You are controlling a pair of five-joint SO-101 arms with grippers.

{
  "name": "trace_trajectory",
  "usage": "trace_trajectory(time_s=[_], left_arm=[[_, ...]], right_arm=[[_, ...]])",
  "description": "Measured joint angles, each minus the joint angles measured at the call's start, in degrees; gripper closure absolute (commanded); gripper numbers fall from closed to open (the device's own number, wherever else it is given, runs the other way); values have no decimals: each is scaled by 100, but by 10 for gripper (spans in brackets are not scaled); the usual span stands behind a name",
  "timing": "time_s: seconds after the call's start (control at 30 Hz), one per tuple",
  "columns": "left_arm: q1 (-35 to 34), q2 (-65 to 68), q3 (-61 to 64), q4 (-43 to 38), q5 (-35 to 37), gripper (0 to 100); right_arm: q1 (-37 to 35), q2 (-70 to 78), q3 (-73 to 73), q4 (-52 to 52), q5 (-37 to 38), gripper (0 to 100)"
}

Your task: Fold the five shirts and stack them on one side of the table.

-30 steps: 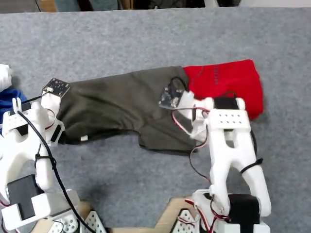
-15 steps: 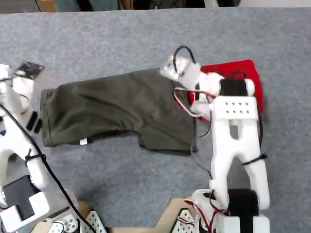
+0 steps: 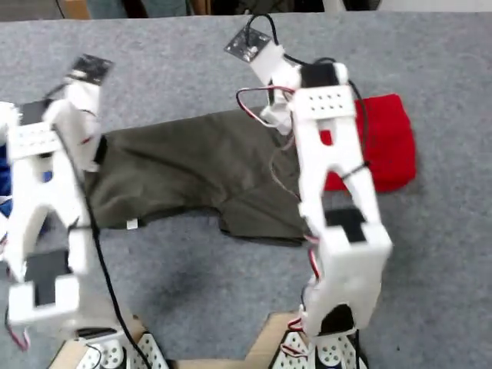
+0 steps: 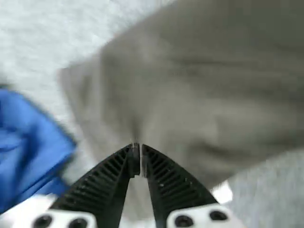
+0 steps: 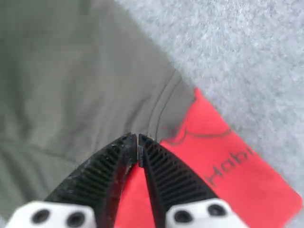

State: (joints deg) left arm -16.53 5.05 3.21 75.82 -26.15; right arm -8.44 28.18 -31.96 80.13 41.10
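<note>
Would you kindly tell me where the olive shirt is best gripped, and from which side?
Probably its left-end edge, pinched from above, coming in from the left: the olive shirt lies flat, so only a border offers cloth to pinch, and that end rests on bare table, whereas the right end lies against the red shirt.

Left pincer (image 4: 136, 148) and right pincer (image 5: 137, 138) both aloft, tips pressed together, nothing between them.
</note>
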Motion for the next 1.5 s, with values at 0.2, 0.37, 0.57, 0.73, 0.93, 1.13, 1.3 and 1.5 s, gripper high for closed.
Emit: trace_trajectory(time_s=[0.2, 0.37, 0.57, 0.73, 0.93, 1.13, 1.3, 1.5], left_arm=[[-237, 2233, -1125, -580, 1618, 971], [-316, 3631, -2787, -255, 2277, 972], [-325, 4580, -4387, 510, 2312, 972], [-334, 4756, -5029, 1055, 2092, 972], [-343, 4765, -5653, 1565, 1530, 972], [-413, 4765, -6488, 2154, 1231, 971], [-264, 4958, -6637, 2057, 1451, 971], [-360, 5741, -6787, 1952, 2365, 971]], right_arm=[[0, 2092, -2040, 167, -316, 985], [149, 3719, -3780, 202, -325, 985], [325, 5002, -5820, 264, -325, 985], [360, 5037, -6101, 756, -325, 985], [387, 4343, -6101, 1837, 211, 985], [352, 3429, -6101, 2040, 378, 985], [97, 3499, -5697, 1635, 378, 985], [387, 4325, -5204, 299, -281, 985]])
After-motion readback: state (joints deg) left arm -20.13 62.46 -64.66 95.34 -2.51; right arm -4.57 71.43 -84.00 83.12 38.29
